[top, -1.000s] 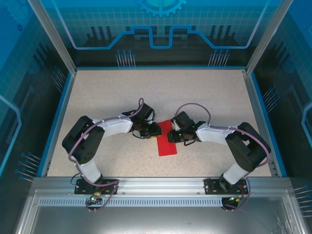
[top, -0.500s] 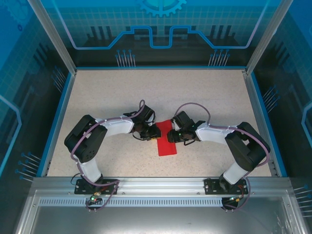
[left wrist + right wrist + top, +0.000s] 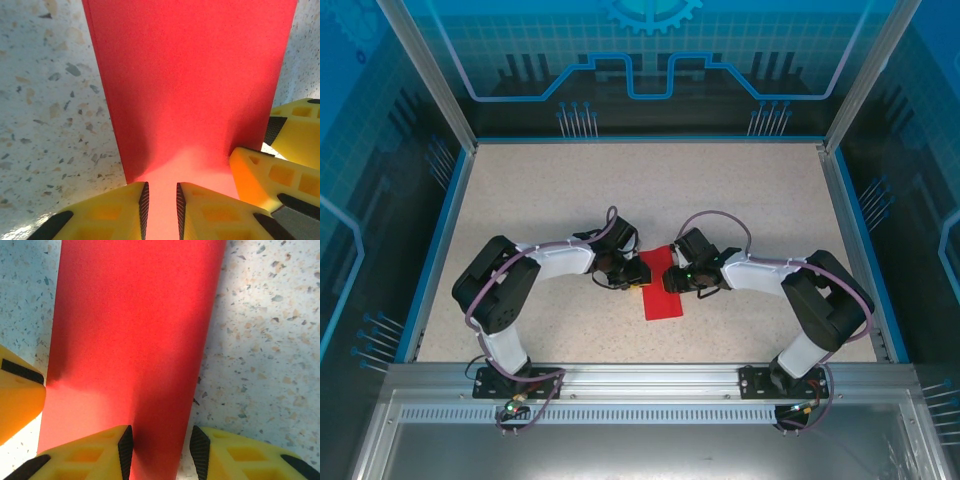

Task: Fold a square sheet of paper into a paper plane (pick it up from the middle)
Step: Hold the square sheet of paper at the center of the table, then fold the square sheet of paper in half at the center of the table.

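The square sheet of paper (image 3: 660, 290) is seen near the middle of the table (image 3: 540, 200), a little toward 6 o'clock. It is reduced to a narrow red strip running from 12 to 6 o'clock, so a first lengthwise fold is judged to be made. No pointed nose or wings are seen, and most of the folding is judged to be left.

The left arm is bent at the elbow and laid low from 7 o'clock. The left gripper (image 3: 638, 272) is set at the strip's 10 o'clock side. Its jaws are parted by a narrow slit, flat paper is seen through it, and nothing is seen pinched.

The right arm is mirrored from 5 o'clock. The right gripper (image 3: 670, 281) is placed at the strip's 2 o'clock side, its jaws parted wider and set astride one long edge, clamping nothing.
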Robot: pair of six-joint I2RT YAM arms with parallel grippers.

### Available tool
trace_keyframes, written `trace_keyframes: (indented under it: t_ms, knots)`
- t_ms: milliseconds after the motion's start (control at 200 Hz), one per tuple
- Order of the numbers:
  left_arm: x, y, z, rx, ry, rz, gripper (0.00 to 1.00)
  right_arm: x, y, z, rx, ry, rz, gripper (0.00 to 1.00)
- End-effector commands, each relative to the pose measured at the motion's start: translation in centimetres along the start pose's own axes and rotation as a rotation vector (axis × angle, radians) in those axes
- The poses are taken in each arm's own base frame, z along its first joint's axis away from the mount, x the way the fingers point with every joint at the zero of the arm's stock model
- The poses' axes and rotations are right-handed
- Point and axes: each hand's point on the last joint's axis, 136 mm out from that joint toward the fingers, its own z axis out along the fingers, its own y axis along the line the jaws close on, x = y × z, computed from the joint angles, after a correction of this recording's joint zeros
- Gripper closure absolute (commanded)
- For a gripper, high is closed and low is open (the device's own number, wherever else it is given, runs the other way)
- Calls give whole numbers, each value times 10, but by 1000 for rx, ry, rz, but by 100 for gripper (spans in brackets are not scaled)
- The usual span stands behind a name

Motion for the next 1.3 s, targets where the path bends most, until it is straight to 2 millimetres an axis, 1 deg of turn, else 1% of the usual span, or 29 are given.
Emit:
trace_keyframes:
  t_ms: [0,160,350,635,860,1015,1105,1200,1295]
  knots:
    - [9,-3,3,15,34,4,75,9,4,10,-3,30,-33,60]
    - [10,-5,5,15,37,10,75,8,5,10,-6,31,-35,60]
    - [14,2,10,-3,51,4,75,7,6,10,-10,29,-33,60]
    - [18,24,19,-80,71,0,76,9,5,10,-10,31,-29,60]
    - [21,39,26,-138,89,-2,76,5,8,4,-14,16,-31,57]
    - [22,50,26,-196,92,10,76,-1,11,-5,-20,-5,-33,54]
    - [21,55,26,-227,95,21,76,-4,12,-12,-14,-19,-35,51]
    - [20,57,27,-235,95,25,76,-7,7,-23,13,-40,-32,45]
    - [20,57,27,-236,94,24,76,-9,2,-35,17,-61,-6,44]
